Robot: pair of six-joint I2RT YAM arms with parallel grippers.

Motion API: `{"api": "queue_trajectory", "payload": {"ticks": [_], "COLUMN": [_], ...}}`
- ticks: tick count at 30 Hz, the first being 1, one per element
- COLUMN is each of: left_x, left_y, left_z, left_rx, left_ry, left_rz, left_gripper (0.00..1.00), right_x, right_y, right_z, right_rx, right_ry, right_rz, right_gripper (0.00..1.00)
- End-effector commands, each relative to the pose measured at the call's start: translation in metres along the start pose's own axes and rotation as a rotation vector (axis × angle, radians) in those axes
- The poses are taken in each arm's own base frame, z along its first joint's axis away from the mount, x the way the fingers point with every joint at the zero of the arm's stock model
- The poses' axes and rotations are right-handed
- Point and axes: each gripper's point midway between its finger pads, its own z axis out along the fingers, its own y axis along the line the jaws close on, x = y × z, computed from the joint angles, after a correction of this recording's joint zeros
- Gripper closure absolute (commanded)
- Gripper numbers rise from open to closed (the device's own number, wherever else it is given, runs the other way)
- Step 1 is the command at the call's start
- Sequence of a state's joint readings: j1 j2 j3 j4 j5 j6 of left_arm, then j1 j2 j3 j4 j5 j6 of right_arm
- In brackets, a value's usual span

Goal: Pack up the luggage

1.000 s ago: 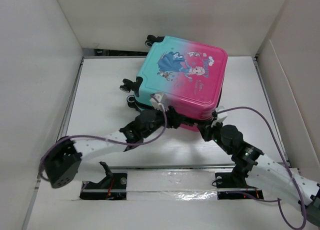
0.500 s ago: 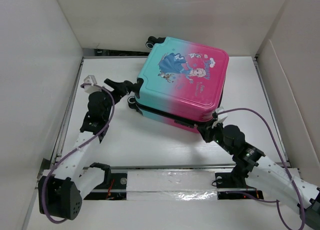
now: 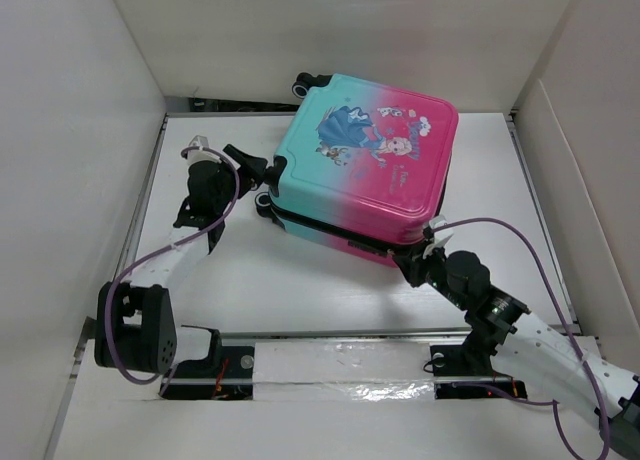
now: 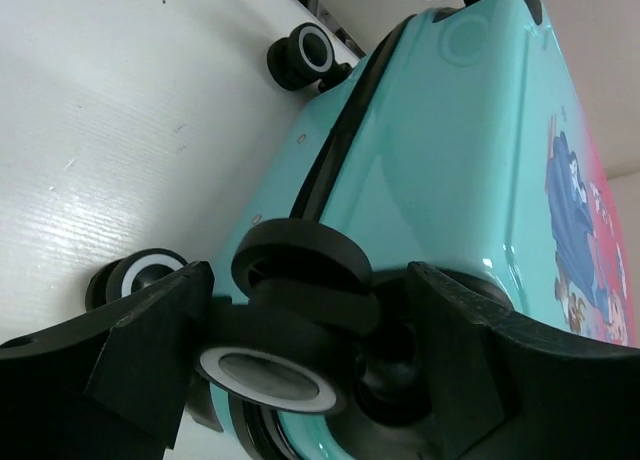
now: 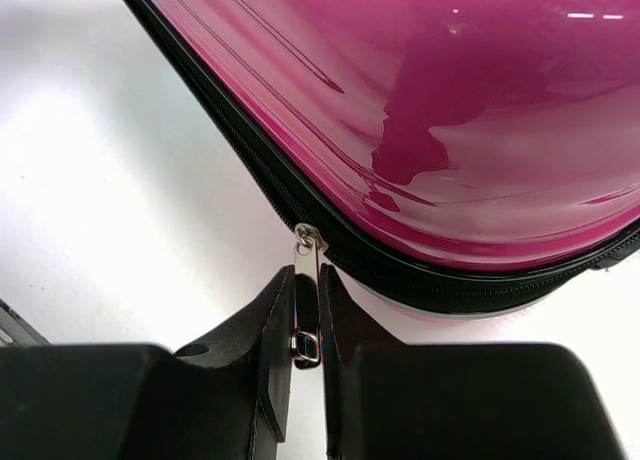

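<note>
The table (image 3: 250,280) carries the luggage (image 3: 370,160) lying flat at its far middle, lid down on the base, teal end to the left and pink end to the right, so the step in hand looks like running the zipper round to seal it. The left gripper (image 4: 310,330) sits at the near left corner of the case, jaws spread wide on either side of a black wheel (image 4: 300,270) and not clamped on it. It seems best used as a stop: if it closes on the wheel or leans against the corner, the case should not slide or spin when the other arm tugs. The right gripper (image 3: 412,265) is at the near right edge, clenched on the small metal zipper pull (image 5: 305,255), which stands out from the black zipper track (image 5: 400,270) below the pink shell. The pull should travel along the line of the track, low and close to the shell, turning with the rounded corner instead of cutting across it. A steady, gentle drag suits the thin tab, since a sideways yank could slip it from the fingertips or jam the slider.
</note>
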State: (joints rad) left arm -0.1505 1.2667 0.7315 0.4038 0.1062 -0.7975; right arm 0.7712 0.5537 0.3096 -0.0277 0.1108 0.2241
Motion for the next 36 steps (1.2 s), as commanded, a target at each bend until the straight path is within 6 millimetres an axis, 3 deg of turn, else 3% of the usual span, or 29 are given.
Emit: {"api": "queue_trajectory", "payload": {"ticks": [1,8,10,13,14,15,17,21,24,27,28,29,30,31,32,34,36], "left_x": [-0.021,-0.010,-0.011,-0.014,-0.010,-0.011,-0.011,-0.003,0.004,0.040,0.046,0.067,0.072,0.077,0.092,0.096,0.107], "left_y": [-0.040,-0.040,-0.049,-0.058,-0.062,-0.068,-0.072,-0.071,-0.077,-0.088,-0.100,-0.111,-0.111,-0.115,-0.120,-0.125,-0.116], "left_z": [0.008,0.029,0.031,0.030,0.030,0.028,0.026,0.015,0.001,-0.003,-0.004,-0.006,-0.004,-0.006,-0.017,-0.025,-0.035], "left_rx": [0.127,0.168,0.226,0.301,0.326,0.365,0.397,0.421,0.451,0.452,0.465,0.478,0.460,0.472,0.521,0.544,0.531], "left_ry": [-0.042,-0.011,-0.016,-0.050,-0.048,-0.056,-0.060,-0.088,-0.119,-0.076,-0.070,-0.031,-0.032,-0.023,0.017,0.025,0.041], "left_rz": [-0.005,-0.053,-0.072,-0.076,-0.071,-0.062,-0.042,-0.010,0.010,0.100,0.131,0.161,0.183,0.185,0.157,0.154,0.162], "left_gripper": [0.25,0.26,0.27,0.37,0.44,0.72,0.99,1.00,1.00,1.00,1.00,1.00,1.00,1.00,1.00,1.00,1.00], "right_x": [-0.009,-0.006,-0.006,-0.006,-0.003,-0.004,-0.005,-0.005,-0.010,-0.014,-0.024,-0.029,-0.016,-0.016,-0.024,-0.036,-0.031], "right_y": [0.023,0.022,0.021,0.020,0.019,0.020,0.020,0.021,0.033,0.055,0.062,0.069,0.082,0.089,0.114,0.121,0.122], "right_z": [-0.001,-0.003,-0.004,-0.006,-0.007,-0.007,-0.007,-0.005,0.004,0.020,0.026,0.032,0.041,0.046,0.066,0.071,0.083], "right_rx": [-0.121,-0.119,-0.117,-0.110,-0.107,-0.110,-0.115,-0.116,-0.180,-0.257,-0.254,-0.263,-0.283,-0.291,-0.341,-0.359,-0.347], "right_ry": [-0.034,-0.028,-0.027,-0.029,-0.017,-0.019,-0.024,-0.017,-0.006,0.011,-0.006,-0.016,0.037,0.042,0.030,-0.002,0.015], "right_rz": [0.012,0.008,0.010,0.010,0.011,0.012,0.008,-0.014,-0.046,-0.066,-0.074,-0.083,-0.101,-0.106,-0.112,-0.111,-0.123], "right_gripper": [1.00,1.00,1.00,1.00,1.00,1.00,1.00,1.00,1.00,1.00,1.00,1.00,1.00,1.00,1.00,1.00,1.00]}}
